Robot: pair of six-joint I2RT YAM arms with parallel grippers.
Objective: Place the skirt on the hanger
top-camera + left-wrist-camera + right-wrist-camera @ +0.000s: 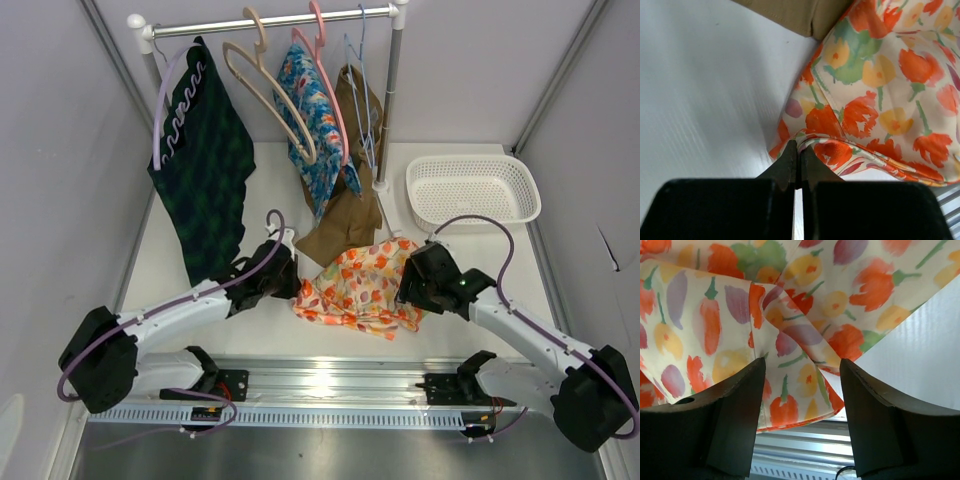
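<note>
The white surface (165, 280) is carrying the crumpled cream skirt with orange flowers (360, 285) at centre frame, below the silver clothes rail (270, 22).

Step in hand: securing the skirt.
- The left arm's fingers (785, 167) are pressing closed at its hem; whether they are pinching cloth is unconfirmed.
- The right arm's fingers (735, 400) are standing open astride a fold.

Next move, as judged: closing the right fingers, then lifting towards the bare beige plastic hanger (262, 45).

I see my white-shelled left arm (170, 310) and right arm (525, 325) with bulky black joint housings, a looping purple cable (480, 220) along each, a matte black left gripper (797, 146) and right gripper (802, 367) with tapered fingers (737, 405), and black mounting brackets (225, 384) on a ribbed silver rail (330, 385).
</note>
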